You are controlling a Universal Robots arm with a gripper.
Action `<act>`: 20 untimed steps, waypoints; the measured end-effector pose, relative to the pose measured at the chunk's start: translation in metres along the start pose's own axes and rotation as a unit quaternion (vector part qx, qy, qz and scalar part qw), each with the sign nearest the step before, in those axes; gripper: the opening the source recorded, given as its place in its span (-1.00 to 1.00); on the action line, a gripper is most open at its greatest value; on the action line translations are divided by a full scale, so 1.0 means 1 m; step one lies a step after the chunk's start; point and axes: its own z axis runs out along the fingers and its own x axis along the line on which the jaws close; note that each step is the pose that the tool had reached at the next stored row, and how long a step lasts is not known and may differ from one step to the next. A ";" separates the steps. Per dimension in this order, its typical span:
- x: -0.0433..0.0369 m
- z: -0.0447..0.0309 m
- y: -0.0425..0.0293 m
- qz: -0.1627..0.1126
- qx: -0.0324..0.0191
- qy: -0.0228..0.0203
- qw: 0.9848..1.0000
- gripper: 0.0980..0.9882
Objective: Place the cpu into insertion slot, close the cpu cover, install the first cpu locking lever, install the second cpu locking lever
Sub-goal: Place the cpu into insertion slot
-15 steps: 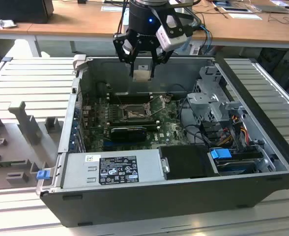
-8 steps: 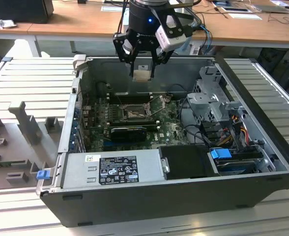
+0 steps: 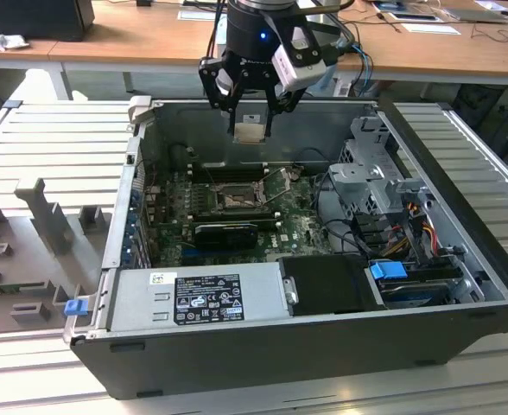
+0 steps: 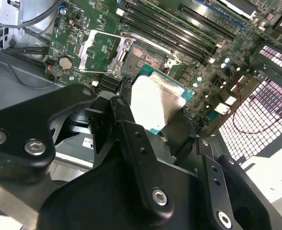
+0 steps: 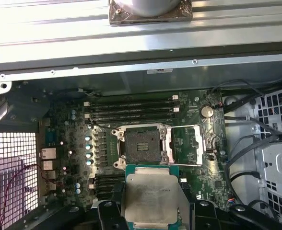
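My gripper (image 3: pixel 251 131) hangs above the open computer case, shut on the cpu (image 3: pixel 250 132), a flat square chip with a silvery face. In both wrist views the cpu (image 5: pixel 153 199) (image 4: pixel 155 98) sits between the black fingers (image 5: pixel 113 213), held clear above the green board. The insertion slot (image 5: pixel 141 146) (image 4: pixel 145 58) (image 3: pixel 237 201) lies bare and dark below it, offset to one side of the chip. The cpu cover (image 5: pixel 191 143) (image 4: pixel 95 50) is swung open and stands tilted up beside the slot. A thin locking lever (image 5: pixel 179 127) stands away from the socket.
Long black memory slots (image 5: pixel 131 108) run beside the socket. A black card (image 3: pixel 226 232) sits in front of it, and the power supply (image 3: pixel 198 298) fills the case's near side. A drive cage (image 3: pixel 384 186) with cables stands at the exterior view's right. The case walls (image 3: pixel 124 199) ring the board.
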 end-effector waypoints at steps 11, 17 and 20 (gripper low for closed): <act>0.0000 0.0000 0.0000 0.011 0.000 -0.001 1.000 -0.03; 0.0000 0.0000 0.0000 0.019 0.000 -0.002 1.000 -0.03; 0.0000 0.0001 0.0000 0.021 0.000 -0.002 1.000 -0.03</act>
